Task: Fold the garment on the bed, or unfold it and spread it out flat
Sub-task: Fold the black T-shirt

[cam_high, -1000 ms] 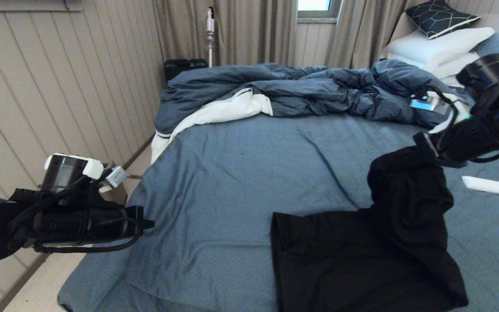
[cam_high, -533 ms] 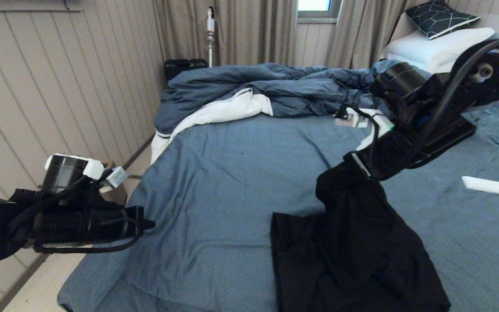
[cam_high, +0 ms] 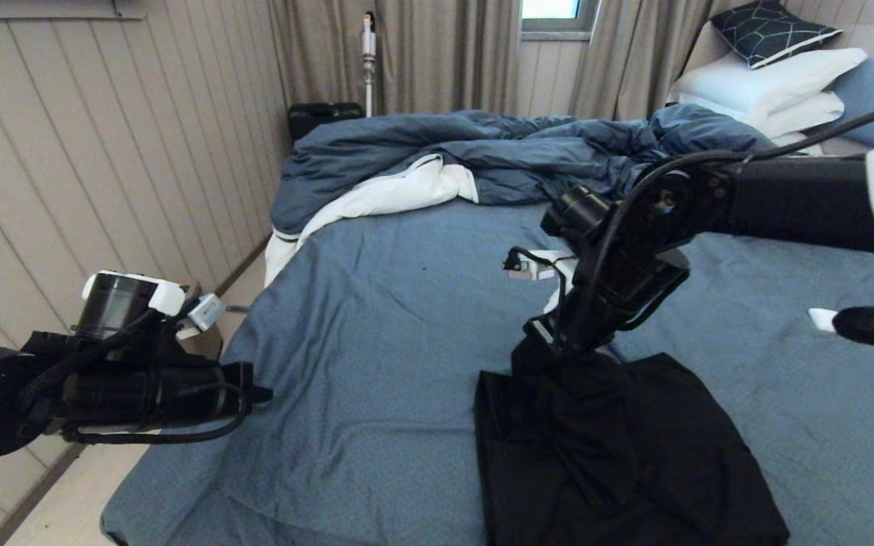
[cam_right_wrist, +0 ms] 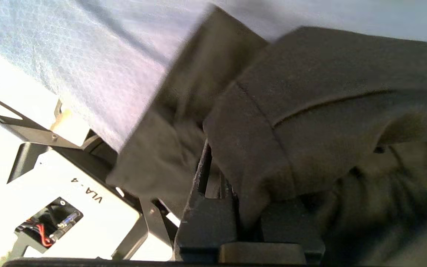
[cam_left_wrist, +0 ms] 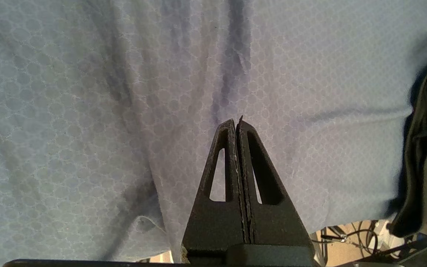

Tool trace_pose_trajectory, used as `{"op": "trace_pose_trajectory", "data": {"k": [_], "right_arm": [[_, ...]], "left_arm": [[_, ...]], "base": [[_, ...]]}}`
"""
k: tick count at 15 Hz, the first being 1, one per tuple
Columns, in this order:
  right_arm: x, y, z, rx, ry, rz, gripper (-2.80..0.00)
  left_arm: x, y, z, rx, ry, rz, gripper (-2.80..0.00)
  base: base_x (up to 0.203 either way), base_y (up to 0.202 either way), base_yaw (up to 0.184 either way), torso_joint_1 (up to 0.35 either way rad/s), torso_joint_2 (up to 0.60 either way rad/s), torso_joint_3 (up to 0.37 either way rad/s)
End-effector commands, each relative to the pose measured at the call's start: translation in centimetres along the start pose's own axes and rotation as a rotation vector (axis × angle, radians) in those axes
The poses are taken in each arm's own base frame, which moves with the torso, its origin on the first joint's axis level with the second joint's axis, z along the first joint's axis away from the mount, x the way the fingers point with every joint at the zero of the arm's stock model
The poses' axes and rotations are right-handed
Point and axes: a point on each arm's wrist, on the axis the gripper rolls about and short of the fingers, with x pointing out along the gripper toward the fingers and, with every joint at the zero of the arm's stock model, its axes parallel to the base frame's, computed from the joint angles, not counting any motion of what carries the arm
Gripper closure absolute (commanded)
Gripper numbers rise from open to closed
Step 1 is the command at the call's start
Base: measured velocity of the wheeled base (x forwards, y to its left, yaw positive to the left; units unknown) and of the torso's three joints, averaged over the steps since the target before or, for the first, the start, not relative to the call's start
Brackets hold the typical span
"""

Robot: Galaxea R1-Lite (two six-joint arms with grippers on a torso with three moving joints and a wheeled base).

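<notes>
Right tool is clamped nearly closed on a fold of the black T-shirt, which lies bunched at 5 o'clock on the bed. Left tool, fully closed and empty, hovers at 9 o'clock.

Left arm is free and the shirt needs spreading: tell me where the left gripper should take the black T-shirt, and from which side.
Judging by its pose, the T-shirt's near-left corner, lying flat on the bed sheet with bare sheet beside it. Come in low from the robot's left, where the shut left gripper hovers. The right gripper already pinches the far edge.
</notes>
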Motion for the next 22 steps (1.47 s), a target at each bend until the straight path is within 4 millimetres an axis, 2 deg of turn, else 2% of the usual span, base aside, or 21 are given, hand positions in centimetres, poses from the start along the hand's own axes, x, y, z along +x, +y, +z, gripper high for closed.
{"op": "trace_pose_trajectory", "data": {"k": [1,2,5,8,10,13,16,17,19,20,22], "right_arm": [[2.6,0.8,0.5,-0.024,0.049,0.005,0.00],[3.2,1.0,0.6,-0.034,0.051,-0.023,-2.80],[3.6,1.2,0.9,-0.044,0.042,-0.030,-2.80],[2.8,1.3,0.8,-0.045,0.025,-0.033,-2.80],[1.5,1.6,0.7,-0.051,0.000,-0.035,-2.80],[-1.5,2.4,0.3,-0.067,-0.064,-0.039,-2.80],[-5.6,2.9,-0.6,-0.074,-0.151,-0.054,-2.80],[-7.0,2.5,-1.0,-0.061,-0.183,-0.070,-2.80],[-9.4,-0.5,-1.7,0.018,-0.233,-0.131,-2.80],[-10.4,-2.4,-2.3,0.070,-0.252,-0.167,0.00],[-11.4,-5.9,-3.6,0.167,-0.249,-0.225,0.00]], "left_arm": [[0.2,0.0,-0.1,-0.001,0.008,-0.003,0.00],[0.3,-0.1,-0.2,0.001,0.011,-0.003,0.00],[0.4,-0.1,-0.2,0.001,0.015,-0.003,0.00],[0.6,0.0,-0.2,-0.001,0.020,-0.001,0.00],[0.7,0.0,-0.2,0.000,0.022,-0.001,0.00],[0.7,0.0,-0.3,-0.001,0.025,0.000,0.00],[0.6,0.0,-0.2,0.000,0.022,-0.001,0.00],[0.6,0.0,-0.2,0.000,0.022,-0.001,0.00],[0.6,0.0,-0.2,0.000,0.022,-0.001,0.00],[0.6,-0.1,-0.3,0.000,0.023,-0.003,0.00],[0.7,-0.2,-0.4,0.005,0.027,-0.007,0.00]], "base": [[0.000,0.000,0.000,0.000,0.00,0.000],[0.000,0.000,0.000,0.000,0.00,0.000],[0.000,0.000,0.000,0.000,0.00,0.000],[0.000,0.000,0.000,0.000,0.00,0.000],[0.000,0.000,0.000,0.000,0.00,0.000],[0.000,0.000,0.000,0.000,0.00,0.000],[0.000,0.000,0.000,0.000,0.00,0.000],[0.000,0.000,0.000,0.000,0.00,0.000],[0.000,0.000,0.000,0.000,0.00,0.000],[0.000,0.000,0.000,0.000,0.00,0.000],[0.000,0.000,0.000,0.000,0.00,0.000]]}}
